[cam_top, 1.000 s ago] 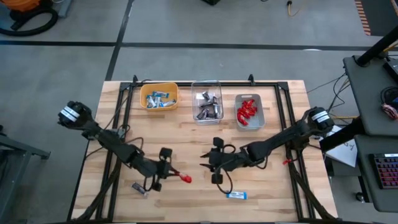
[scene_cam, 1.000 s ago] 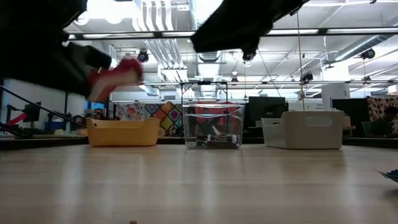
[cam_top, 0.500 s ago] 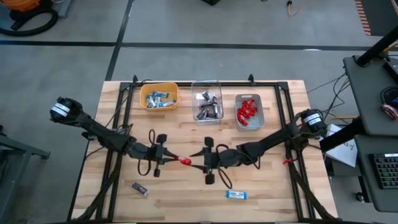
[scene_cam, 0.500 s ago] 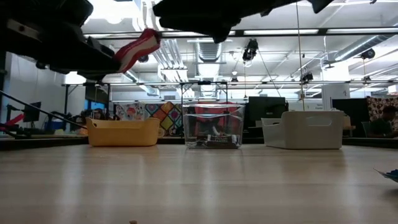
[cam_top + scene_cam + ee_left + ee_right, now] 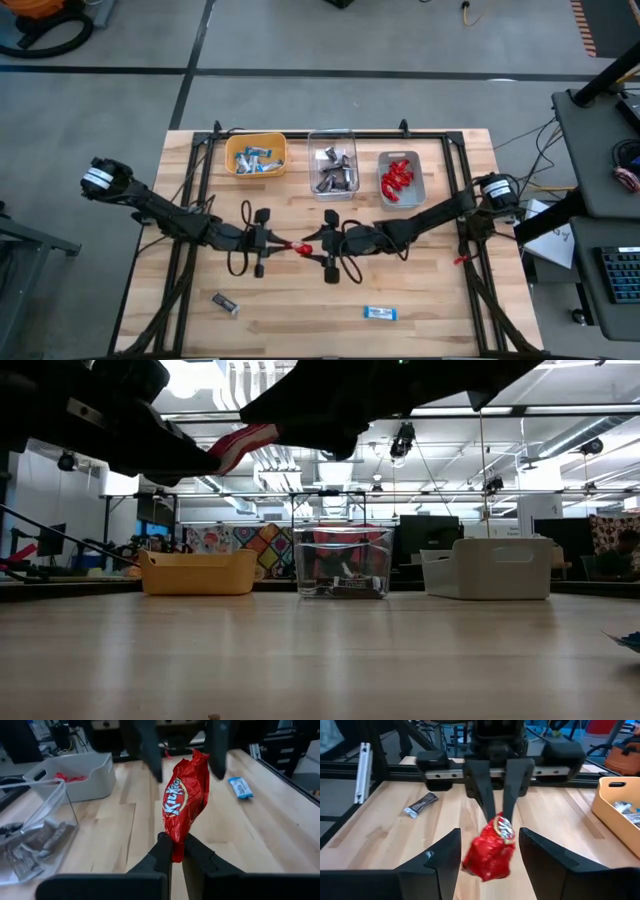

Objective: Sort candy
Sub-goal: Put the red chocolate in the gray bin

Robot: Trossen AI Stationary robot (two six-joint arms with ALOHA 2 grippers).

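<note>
— Red wrapper, held up off the counter [image 5: 430,300] mid-air: why is that KitKat [image 5: 184,805] hanging there and not going to a bin?

— Looks like a handover. The left gripper [image 5: 172,851] has its jaws pinched shut on one crimped end of the wrapper, which leaves the rest of the bar sticking out free. The right gripper [image 5: 489,851] faces it with jaws part open, one finger on either side of the bar, not clamped on it.

— Why pass it across?

— My guess: the grey bin [image 5: 401,180] with the red candy sits on the right arm's side, beside the clear bin [image 5: 333,167] of brown ones and the yellow bin [image 5: 256,155] of blue-and-white ones.

— Anything unsorted?

— A blue-and-white candy [image 5: 379,313] lies near the front edge, and a dark brown candy [image 5: 225,303] lies front-left, well apart from each other.
</note>
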